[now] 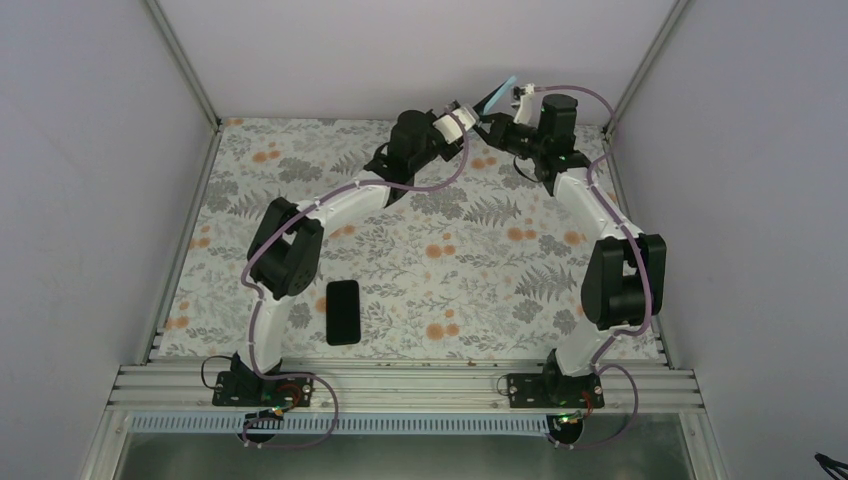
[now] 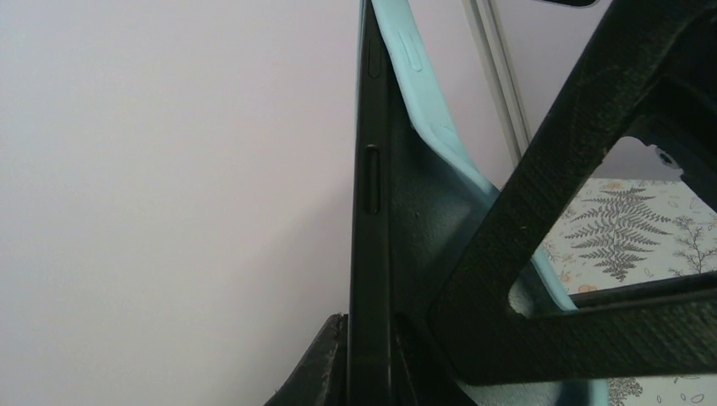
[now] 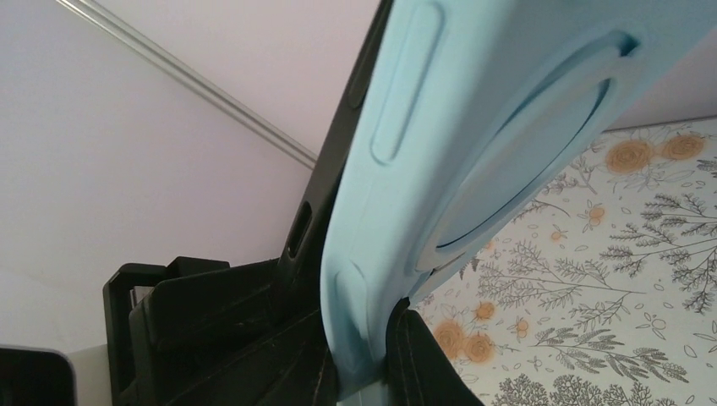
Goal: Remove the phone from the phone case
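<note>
L claw (image 2: 369, 365) clamps slim black phone (image 2: 372, 211); R claw (image 3: 355, 365) pinches pale-blue case (image 3: 473, 127), bowed partly off it, above surface (image 1: 450, 270) far edge.

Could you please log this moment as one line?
left gripper shut on phone | right gripper shut on phone case | case edge peeled

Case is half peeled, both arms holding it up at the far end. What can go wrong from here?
1. The left gripper pinches the phone only at one end, off the table; a sudden release may drop it.
2. The phone case is bent away from the phone; it may slip from the right gripper before the rest lets go.
3. The two grippers sit very close, so a skewed pull may knock them together.
</note>
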